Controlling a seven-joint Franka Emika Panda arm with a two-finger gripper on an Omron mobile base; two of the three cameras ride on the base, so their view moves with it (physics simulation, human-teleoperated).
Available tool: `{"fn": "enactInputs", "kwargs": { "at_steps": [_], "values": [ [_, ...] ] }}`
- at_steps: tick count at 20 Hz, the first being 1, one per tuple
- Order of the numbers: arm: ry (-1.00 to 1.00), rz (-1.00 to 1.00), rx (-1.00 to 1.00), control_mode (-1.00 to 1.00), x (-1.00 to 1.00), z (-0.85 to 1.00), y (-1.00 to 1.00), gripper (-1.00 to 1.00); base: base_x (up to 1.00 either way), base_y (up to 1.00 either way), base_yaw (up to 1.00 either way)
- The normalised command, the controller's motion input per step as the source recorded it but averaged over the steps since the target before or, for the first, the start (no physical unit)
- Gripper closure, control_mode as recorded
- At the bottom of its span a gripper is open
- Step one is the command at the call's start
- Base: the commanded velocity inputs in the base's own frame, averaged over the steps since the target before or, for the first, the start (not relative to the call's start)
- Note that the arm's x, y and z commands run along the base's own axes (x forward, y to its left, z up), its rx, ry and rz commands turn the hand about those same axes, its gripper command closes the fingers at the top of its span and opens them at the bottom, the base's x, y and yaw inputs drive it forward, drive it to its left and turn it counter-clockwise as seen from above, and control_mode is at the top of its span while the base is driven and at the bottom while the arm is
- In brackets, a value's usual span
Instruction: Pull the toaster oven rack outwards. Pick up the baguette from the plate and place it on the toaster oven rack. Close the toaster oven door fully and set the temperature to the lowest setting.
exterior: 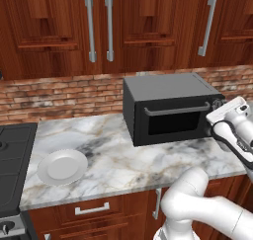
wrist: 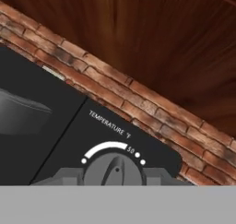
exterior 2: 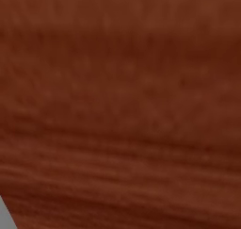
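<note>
Gripping the temperature knob (wrist: pixel 116 170) at the upper right of the toaster oven (exterior: pixel 170 108), the jaws sit closed in on either side of the dial, a grey finger (wrist: pixel 69 176) pressed to each flank in the hand view. Above the knob there's the word TEMPERATURE and a white arc with dots at its ends, and the dial's pointer looks to aim up and a touch left, though the bottom of the knob is cut off so I can't read the exact setting. Over in the left base view, the toaster oven door (exterior: pixel 173 118) is up flush against the front, silver bar handle (exterior: pixel 177 110) across the top of the black window. The white arm (exterior: pixel 232 128) comes in from the right with its hand against the oven's knob column. The oven stands on the marble worktop (exterior: pixel 123 165) against the brick wall (exterior: pixel 59 98), and the plate (exterior: pixel 62 167) lies bare well to its left, near a dark cooktop (exterior: pixel 12 160). With the door closed, the baguette and rack are hidden. The right base view gives blurred red-brown wood (exterior 2: pixel 120 105).
</note>
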Motion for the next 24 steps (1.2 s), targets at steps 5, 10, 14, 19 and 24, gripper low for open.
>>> {"fn": "enactInputs", "kwargs": {
  "at_steps": [5,10,14,19,24],
  "values": [
    [0.00,0.19,-0.01,-1.00,0.00,0.03,0.00,1.00,0.00,0.00,0.00],
    [0.00,0.18,-0.04,-1.00,0.00,0.10,0.00,1.00,0.00,0.00,0.00],
    [0.00,0.11,-0.12,-1.00,0.00,0.07,0.00,1.00,0.00,0.00,0.00],
    [0.00,0.07,-0.15,-1.00,-0.01,0.09,0.00,1.00,0.00,0.00,0.00],
    [0.00,0.02,-0.17,-1.00,0.00,0.00,0.00,1.00,0.00,0.00,0.00]
  ]
}}
